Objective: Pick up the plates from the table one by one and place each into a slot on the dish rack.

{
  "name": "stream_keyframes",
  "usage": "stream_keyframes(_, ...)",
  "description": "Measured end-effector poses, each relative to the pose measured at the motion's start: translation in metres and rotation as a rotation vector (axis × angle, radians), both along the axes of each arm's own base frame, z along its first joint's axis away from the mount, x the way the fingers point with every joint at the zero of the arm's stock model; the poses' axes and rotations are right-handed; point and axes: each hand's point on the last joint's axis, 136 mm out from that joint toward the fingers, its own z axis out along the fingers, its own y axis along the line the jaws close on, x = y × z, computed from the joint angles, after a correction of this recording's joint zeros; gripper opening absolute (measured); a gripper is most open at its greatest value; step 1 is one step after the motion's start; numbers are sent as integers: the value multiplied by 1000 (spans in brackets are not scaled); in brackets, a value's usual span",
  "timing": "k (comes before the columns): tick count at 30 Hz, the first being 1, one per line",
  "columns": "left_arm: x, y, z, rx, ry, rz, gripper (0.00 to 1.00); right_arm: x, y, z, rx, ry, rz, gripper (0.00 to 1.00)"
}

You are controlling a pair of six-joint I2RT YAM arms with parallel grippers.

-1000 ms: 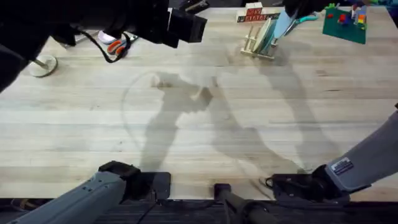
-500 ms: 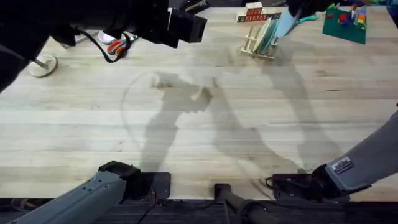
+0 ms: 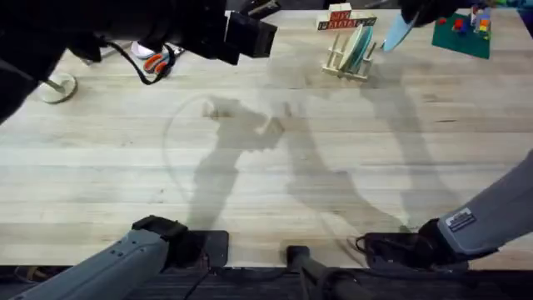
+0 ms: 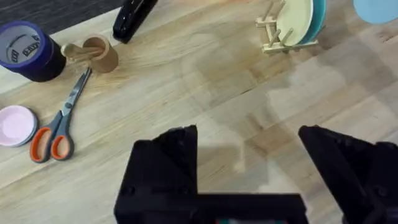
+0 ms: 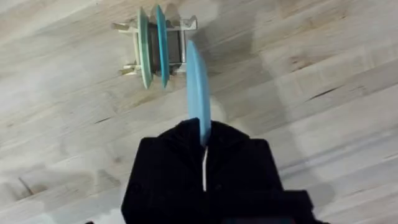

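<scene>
The dish rack (image 3: 344,60) stands at the table's (image 3: 266,167) far side, holding a turquoise plate (image 5: 161,43) and a cream plate (image 5: 143,48) upright in its slots. My right gripper (image 5: 204,134) is shut on the light blue plate (image 5: 198,93), held edge-on in the air just to the right of the rack (image 5: 180,53). The same plate (image 3: 398,32) hangs beside the rack (image 4: 273,34) under my right gripper (image 3: 425,12). My left gripper (image 4: 249,155) is open and holds nothing, raised high over the table's left half, far from the rack.
Red-lettered wooden blocks (image 3: 337,17) stand behind the rack. A green board with toy bricks (image 3: 462,32) lies at the far right. Scissors (image 4: 59,124), purple tape (image 4: 28,43), a wooden cup (image 4: 99,56), a pink dish (image 4: 15,124) and a black stapler (image 4: 134,15) sit at the far left.
My right gripper has carried the light blue plate to the right, away from the rack. The left arm has not moved.
</scene>
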Motion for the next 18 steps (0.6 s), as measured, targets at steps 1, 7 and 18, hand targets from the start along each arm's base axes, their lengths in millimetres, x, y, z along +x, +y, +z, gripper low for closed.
stream_keyframes(1, 0, 0, 0, 1, 1, 0, 993, 1, 1, -2, 3, 6, 3, 30)
stream_keyframes(7, -1, 0, -1, 2, 7, 0, 993, 9, 1, -26, 14, 65, -1, 30)
stream_keyframes(18, -1, 0, -1, 2, 7, 0, 993, 27, -3, -54, 16, 99, 1, 30)
